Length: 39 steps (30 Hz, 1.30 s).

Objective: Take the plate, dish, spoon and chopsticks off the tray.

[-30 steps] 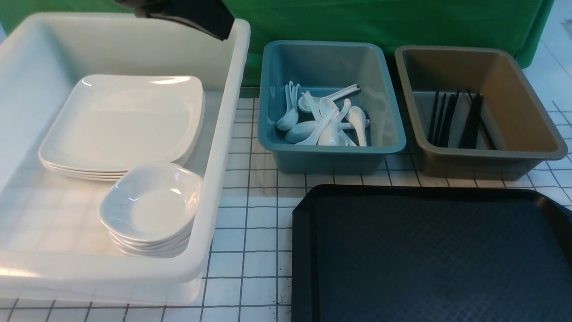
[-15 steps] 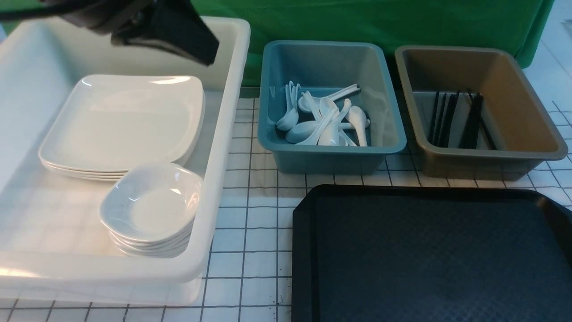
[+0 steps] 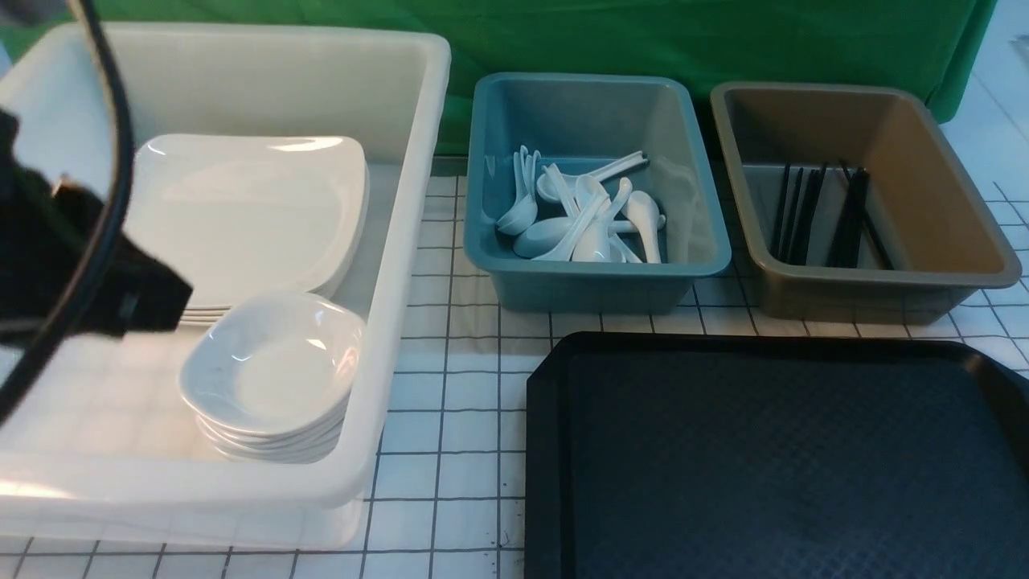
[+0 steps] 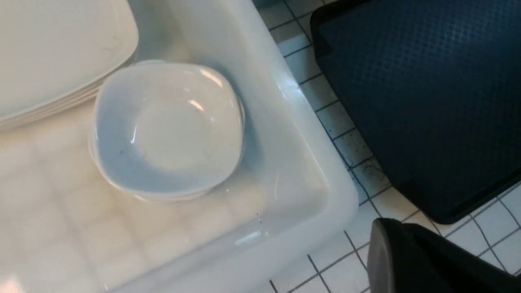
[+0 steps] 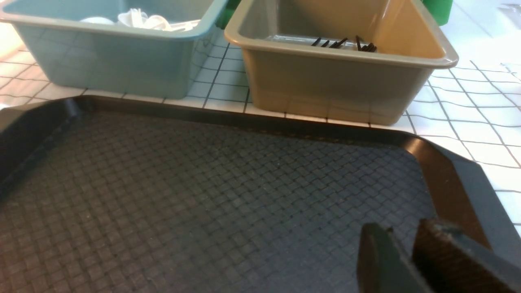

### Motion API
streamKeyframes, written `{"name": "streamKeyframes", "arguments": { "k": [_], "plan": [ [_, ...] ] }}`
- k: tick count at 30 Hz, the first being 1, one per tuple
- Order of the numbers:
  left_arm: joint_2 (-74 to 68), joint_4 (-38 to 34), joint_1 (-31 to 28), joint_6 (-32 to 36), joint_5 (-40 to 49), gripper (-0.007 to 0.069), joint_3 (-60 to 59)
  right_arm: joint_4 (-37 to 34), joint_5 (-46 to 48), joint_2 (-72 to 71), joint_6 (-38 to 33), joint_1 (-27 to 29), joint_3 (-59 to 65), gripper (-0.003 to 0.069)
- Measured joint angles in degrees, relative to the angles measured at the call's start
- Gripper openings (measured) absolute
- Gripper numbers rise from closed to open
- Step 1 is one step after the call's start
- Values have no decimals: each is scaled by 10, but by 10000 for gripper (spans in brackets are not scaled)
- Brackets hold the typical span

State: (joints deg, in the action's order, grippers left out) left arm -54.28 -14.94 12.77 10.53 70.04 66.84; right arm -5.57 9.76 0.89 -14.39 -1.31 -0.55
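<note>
The worktop (image 3: 450, 386) is white with a grid of thin dark lines. Four things lie directly on it. A large white tub (image 3: 402, 241) sits at the left. At the back, a blue tub (image 3: 595, 285) stands just right of it, and a brown tub (image 3: 852, 301) stands beside the blue one, a narrow gap between them. The black tray (image 3: 772, 466) lies in front of these two tubs, near them but apart, and beside the white tub.

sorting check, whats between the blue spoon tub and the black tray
Nothing: only bare gridded tabletop separates the blue tub from the tray, shown in the front view and again in the right wrist view.
</note>
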Motion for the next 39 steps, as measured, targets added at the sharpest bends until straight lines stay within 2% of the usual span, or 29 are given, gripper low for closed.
{"name": "streamKeyframes", "arguments": {
  "k": [3, 7, 8, 13, 17, 19, 29, 32, 33, 34, 39],
  "plan": [
    [56, -7, 0, 2, -7, 4, -72, 0, 0, 0, 0, 0, 0, 195],
    [133, -39, 0, 6, -67, 4, -166, 0, 0, 0, 0, 0, 0, 195],
    [174, -68, 0, 10, -133, 4, -225, 0, 0, 0, 0, 0, 0, 195],
    [273, -152, 0, 10, -348, 5, -354, 0, 0, 0, 0, 0, 0, 198],
    [324, -172, 0, 10, -494, 5, -425, 0, 0, 0, 0, 0, 0, 203],
    [331, -175, 0, 10, -525, 5, -439, 0, 0, 0, 0, 0, 0, 207],
    [333, -172, 0, 12, -535, 5, -459, 0, 0, 0, 0, 0, 0, 227],
    [334, -137, 0, 20, -535, 5, -459, 0, 0, 0, 0, 0, 0, 232],
    [334, -95, 0, 26, -535, 5, -459, 0, 0, 0, 0, 0, 0, 236],
    [334, -82, 0, 27, -535, 5, -459, 0, 0, 0, 0, 0, 0, 237],
    [334, -55, 0, 28, -535, 5, -461, 0, 0, 0, 0, 0, 0, 238]
  ]
}}
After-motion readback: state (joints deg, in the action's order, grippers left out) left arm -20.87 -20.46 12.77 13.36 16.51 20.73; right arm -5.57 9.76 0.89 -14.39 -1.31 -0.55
